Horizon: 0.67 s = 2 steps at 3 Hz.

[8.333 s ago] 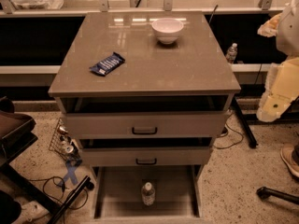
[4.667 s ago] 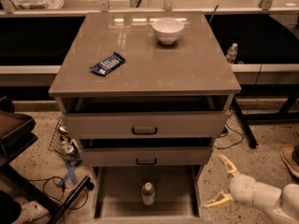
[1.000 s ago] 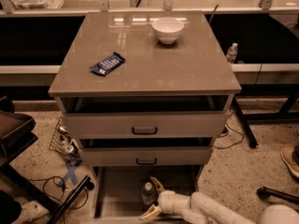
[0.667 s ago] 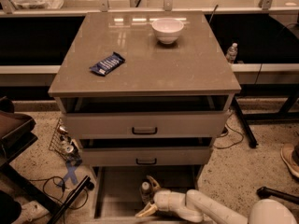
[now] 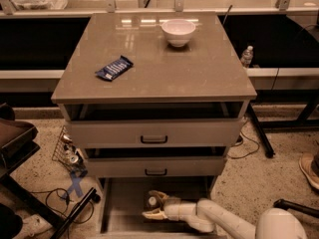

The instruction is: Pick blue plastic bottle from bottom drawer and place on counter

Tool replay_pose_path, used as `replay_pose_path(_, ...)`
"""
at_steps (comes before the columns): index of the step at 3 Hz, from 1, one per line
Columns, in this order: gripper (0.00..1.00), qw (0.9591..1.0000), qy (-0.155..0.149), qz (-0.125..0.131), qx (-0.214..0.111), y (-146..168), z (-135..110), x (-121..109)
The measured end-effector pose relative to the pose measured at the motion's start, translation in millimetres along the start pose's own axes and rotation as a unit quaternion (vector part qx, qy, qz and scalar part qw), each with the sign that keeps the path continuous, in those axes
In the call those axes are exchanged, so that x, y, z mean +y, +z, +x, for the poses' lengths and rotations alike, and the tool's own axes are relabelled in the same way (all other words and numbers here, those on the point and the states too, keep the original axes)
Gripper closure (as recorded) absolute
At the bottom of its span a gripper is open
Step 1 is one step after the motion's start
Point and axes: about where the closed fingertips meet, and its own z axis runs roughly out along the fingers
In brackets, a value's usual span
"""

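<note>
The hand (image 5: 148,204) is wide open around the bottle (image 5: 152,201) in the bottom drawer (image 5: 123,205), holding nothing. The bottle looks light and slippery, so grab its middle.

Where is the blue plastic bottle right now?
In the camera view, the blue plastic bottle sits low and centre in the bottom drawer, inside the open claw, whose arm comes from the picture's right.

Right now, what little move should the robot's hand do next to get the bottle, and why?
Probably close the gripper. It sits down in the bottom drawer, open, with the white cap of the blue plastic bottle showing between its two fingers. Nothing looks squeezed yet, so I'd grip first, then lift toward the counter.
</note>
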Motion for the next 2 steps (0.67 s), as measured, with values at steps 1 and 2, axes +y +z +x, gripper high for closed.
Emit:
replay_pose_path(1,0.60,1.0000,0.001,-0.002,-0.001,1.5,-0.6,2.4)
replay_pose_path(2,0.83,1.0000,0.001,-0.003,-0.002,3.4,-1.1,3.6)
